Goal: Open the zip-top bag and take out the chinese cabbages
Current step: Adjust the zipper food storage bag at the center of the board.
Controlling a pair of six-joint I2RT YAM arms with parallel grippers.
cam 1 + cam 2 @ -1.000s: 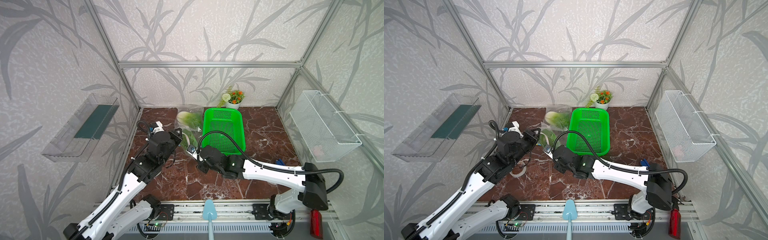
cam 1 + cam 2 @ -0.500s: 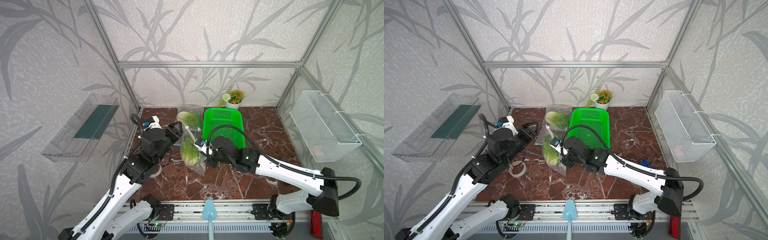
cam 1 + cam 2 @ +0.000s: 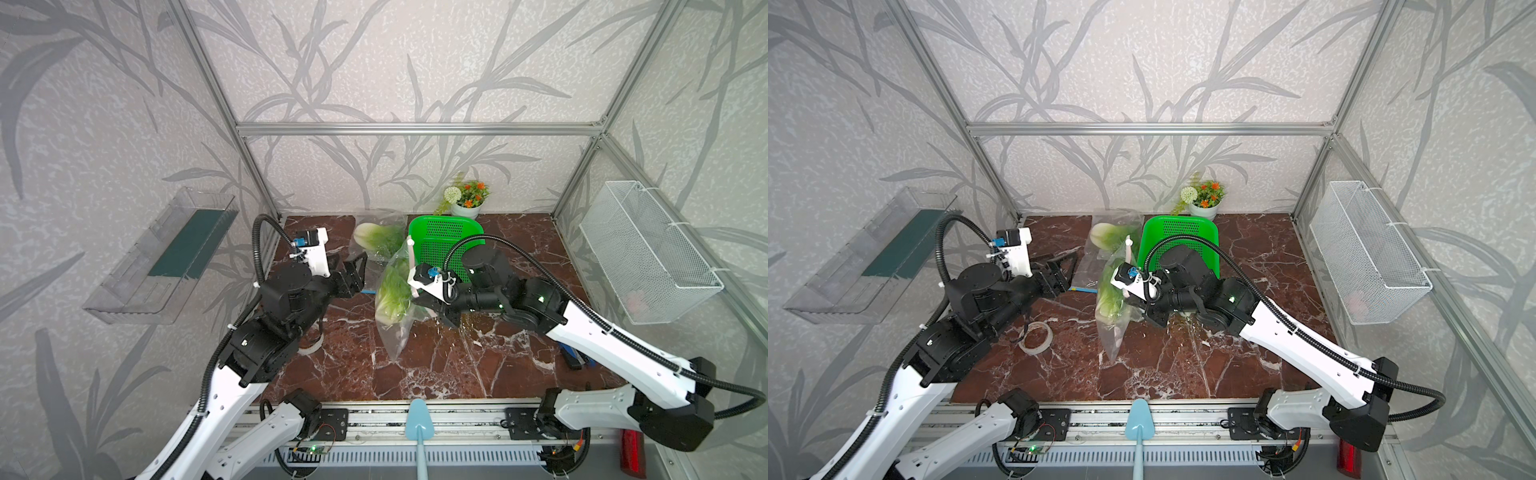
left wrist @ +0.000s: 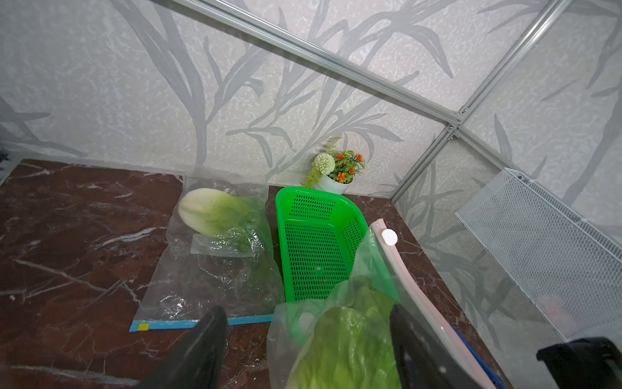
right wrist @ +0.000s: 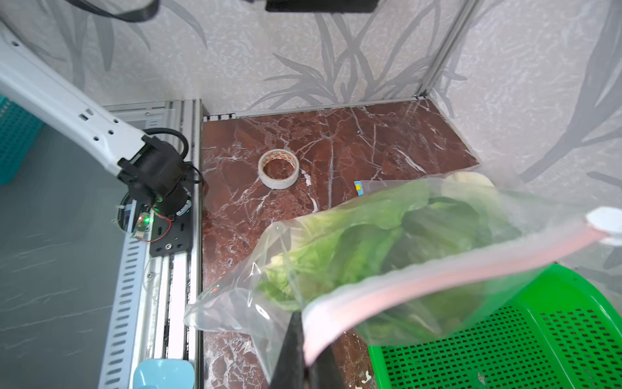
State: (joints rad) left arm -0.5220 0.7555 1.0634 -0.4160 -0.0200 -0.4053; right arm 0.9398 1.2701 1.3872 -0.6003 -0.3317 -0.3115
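Note:
My right gripper (image 5: 303,336) is shut on the pink zip strip (image 5: 437,269) of a clear zip-top bag (image 3: 395,316), which hangs above the table. One chinese cabbage (image 3: 392,291) sits inside it, leaves up. A white slider (image 4: 388,236) sits at the strip's far end. My left gripper (image 3: 359,274) is open, just left of the hanging bag and apart from it; the bag shows ahead between its fingers (image 4: 215,323). A second chinese cabbage (image 3: 374,239) lies at the back in another clear bag (image 4: 208,279) with a blue zip, flat on the table.
A green basket (image 3: 449,241) stands right of the bags, behind my right wrist. A tape roll (image 3: 1037,332) lies by my left arm. A flower pot (image 3: 467,199) is at the back wall, a wire basket (image 3: 640,257) on the right wall, a clear tray (image 3: 166,257) on the left wall.
My left gripper opened and drew back to the left. My right gripper lifted the bag with its cabbage up off the table.

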